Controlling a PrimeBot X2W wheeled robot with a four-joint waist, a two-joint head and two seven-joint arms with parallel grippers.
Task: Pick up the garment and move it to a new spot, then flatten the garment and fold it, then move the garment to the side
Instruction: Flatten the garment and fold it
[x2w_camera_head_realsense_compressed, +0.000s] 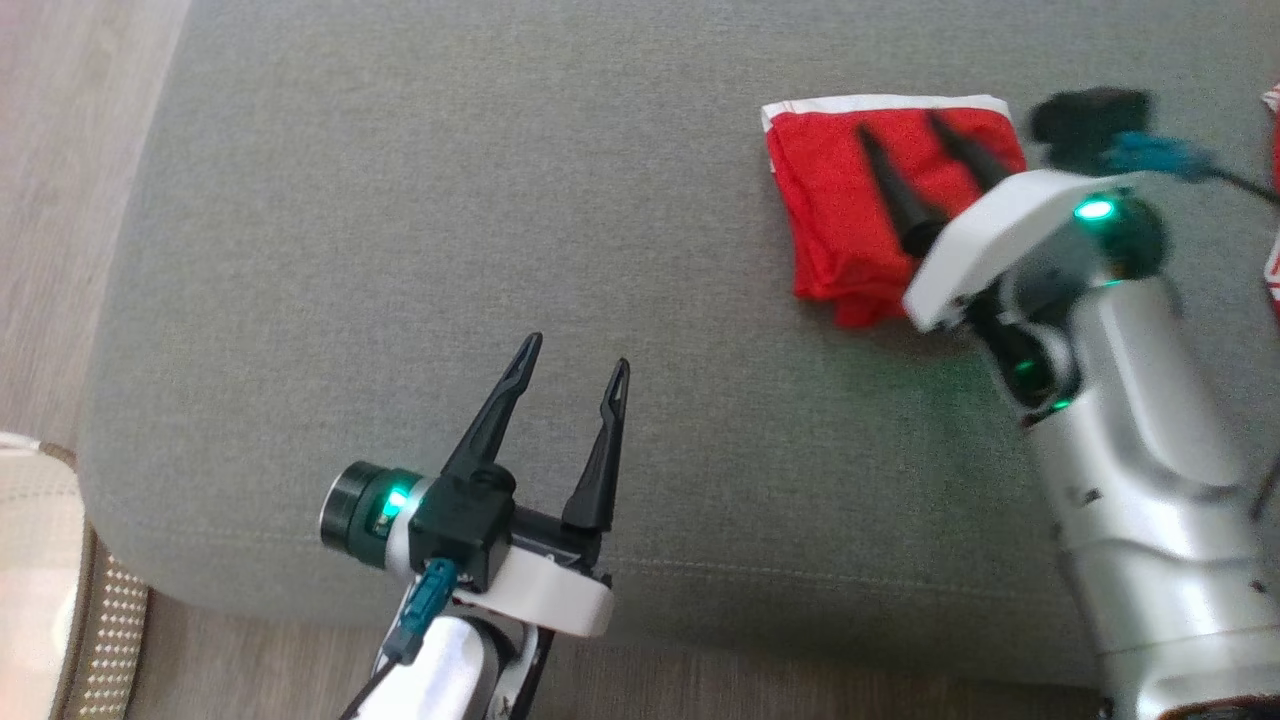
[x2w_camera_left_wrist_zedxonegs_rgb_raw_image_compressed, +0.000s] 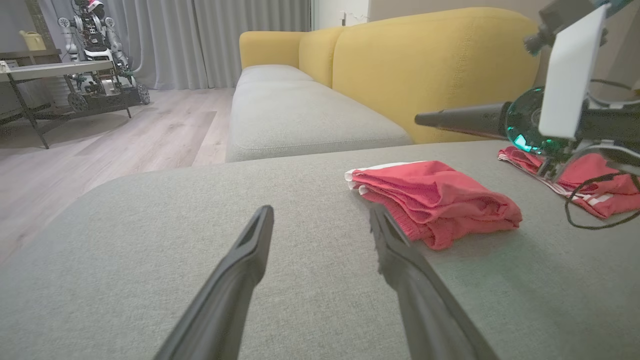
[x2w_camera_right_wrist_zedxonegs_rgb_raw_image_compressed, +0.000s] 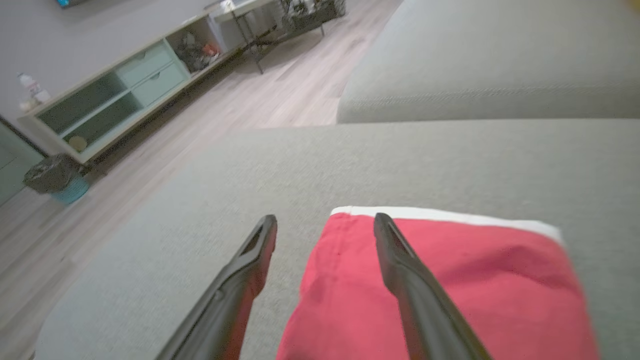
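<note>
We see the grey sofa cushion taking up most of the head view. The silver R forearm comes in from the lower right and angles up-left. The L arm enters at bottom centre-left, pointing up. The folded red garment, w/ a white edge, lies upper right on the cushion. The right gripper hangs above it, fingers spread, nothing btwn them. The left gripper is also spread and empty, over bare cushion, well apart from the garment.

Home living room, yellow-backed sofa, grey curtains, wood floor, low sideboard with drawers
</note>
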